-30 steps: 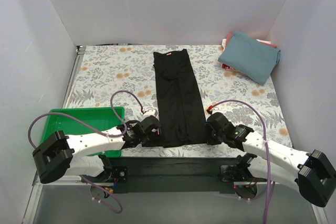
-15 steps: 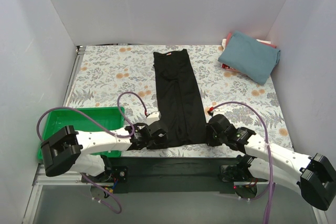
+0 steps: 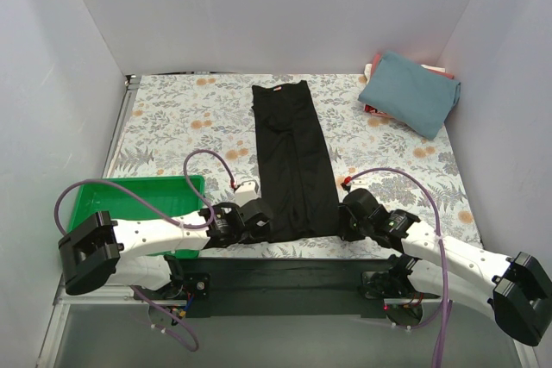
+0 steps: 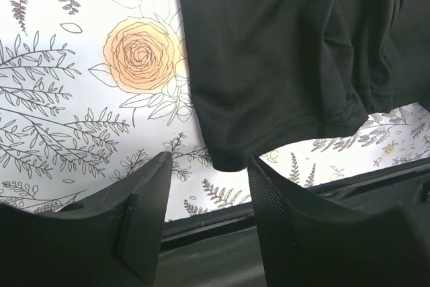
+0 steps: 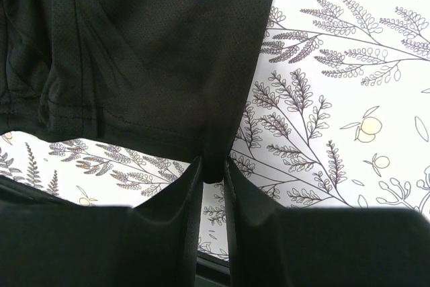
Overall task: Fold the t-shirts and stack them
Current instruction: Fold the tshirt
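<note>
**A:** What is the left gripper (image 4: 209, 163) doing?

**B:** Its jaws stand apart. The near left corner of the black t-shirt (image 4: 269, 52) hangs in the gap between the two fingers. In the wrist view neither pad presses on the cloth.

**A:** And the right gripper (image 5: 213, 166)?

**B:** That one is pinched together on the shirt's near right corner. A small tip of black cloth shows between the two fingers, right at the hem.

**A:** How does the shirt itself lie?

**B:** It is folded into a long narrow strip, flat on the flowered tabletop (image 3: 172, 118). Its hem is at the end where both grippers sit, one at each corner. The collar end lies farthest from them and has a small pale label (image 3: 278, 88).

**A:** Any other shirts?

**B:** A teal-blue t-shirt (image 3: 410, 92) lies folded off to the right of the black shirt's collar end, well apart from it. Beneath it, edges of red and pink t-shirts (image 3: 373, 64) peek out. I cannot tell how many.

**A:** Anything on the other side?

**B:** A green tray (image 3: 129, 191) sits to the left of the black shirt's hem end, behind the left arm and not touching the cloth.
</note>
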`<act>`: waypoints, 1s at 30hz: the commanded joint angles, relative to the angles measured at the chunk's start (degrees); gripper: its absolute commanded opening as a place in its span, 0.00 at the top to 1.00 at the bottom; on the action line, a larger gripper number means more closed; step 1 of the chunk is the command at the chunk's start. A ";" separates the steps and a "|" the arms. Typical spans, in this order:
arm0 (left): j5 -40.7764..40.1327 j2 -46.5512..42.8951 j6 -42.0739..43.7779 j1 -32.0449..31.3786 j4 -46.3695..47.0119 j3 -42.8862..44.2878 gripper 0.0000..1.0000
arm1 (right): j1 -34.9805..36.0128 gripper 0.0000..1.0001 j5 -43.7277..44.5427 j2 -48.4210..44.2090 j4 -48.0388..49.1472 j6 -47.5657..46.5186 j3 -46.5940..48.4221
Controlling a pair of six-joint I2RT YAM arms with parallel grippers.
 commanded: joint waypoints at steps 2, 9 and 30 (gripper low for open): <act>-2.78 -0.01 -0.50 -0.36 -0.03 0.72 0.53 | 0.35 0.76 0.15 -0.29 1.21 -0.53 -0.05; -1.56 4.03 0.20 -0.44 0.15 1.86 0.54 | 0.35 0.76 0.15 -0.73 1.21 -0.62 -0.14; 1.96 9.04 1.26 -1.23 1.64 3.18 0.69 | 0.26 0.76 0.68 -0.38 1.39 -0.62 -0.49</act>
